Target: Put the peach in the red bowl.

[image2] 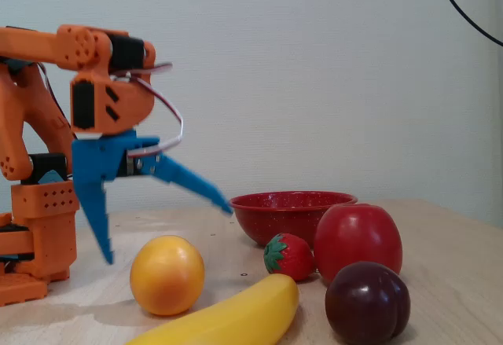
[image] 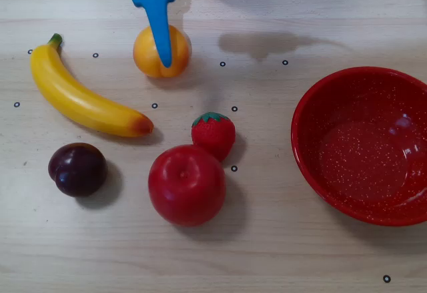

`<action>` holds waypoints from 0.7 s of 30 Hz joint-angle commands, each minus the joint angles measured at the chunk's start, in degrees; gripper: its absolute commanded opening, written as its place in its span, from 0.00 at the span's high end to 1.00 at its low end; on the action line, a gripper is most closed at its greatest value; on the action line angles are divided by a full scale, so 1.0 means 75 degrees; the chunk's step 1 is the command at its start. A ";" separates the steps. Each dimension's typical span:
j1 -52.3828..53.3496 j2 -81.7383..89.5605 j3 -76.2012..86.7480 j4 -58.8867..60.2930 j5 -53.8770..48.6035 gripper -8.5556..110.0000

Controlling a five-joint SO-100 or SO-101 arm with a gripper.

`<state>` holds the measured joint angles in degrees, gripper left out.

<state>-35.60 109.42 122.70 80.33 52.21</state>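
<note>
The peach (image: 143, 53) (image2: 167, 274), round and yellow-orange, rests on the wooden table at the back left in the overhead view. My blue gripper (image: 157, 29) (image2: 167, 233) hangs open just above it, jaws spread wide. In the fixed view one finger points down behind the peach's left side and the other reaches out over its top. Nothing is between the fingers. The red bowl (image: 308, 123) (image2: 291, 213), speckled inside, stands empty at the right of the overhead view, well away from the peach.
A banana (image: 83, 99) (image2: 228, 313) lies left of the peach. A dark plum (image: 77, 168) (image2: 367, 302) sits at the front left, and a red apple (image: 187, 184) (image2: 357, 239) and a strawberry (image: 213, 135) (image2: 288, 256) sit roughly between peach and bowl. The orange arm base (image2: 39, 227) stands at the back.
</note>
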 commanded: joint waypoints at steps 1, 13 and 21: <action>0.0082 0.0059 -0.0188 -0.0258 -0.0258 0.43; 0.0211 -0.0598 0.0047 -0.0973 -0.0176 0.44; 0.0164 -0.0820 0.0316 -0.1535 -0.0199 0.44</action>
<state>-35.68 102.30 126.91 70.05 51.59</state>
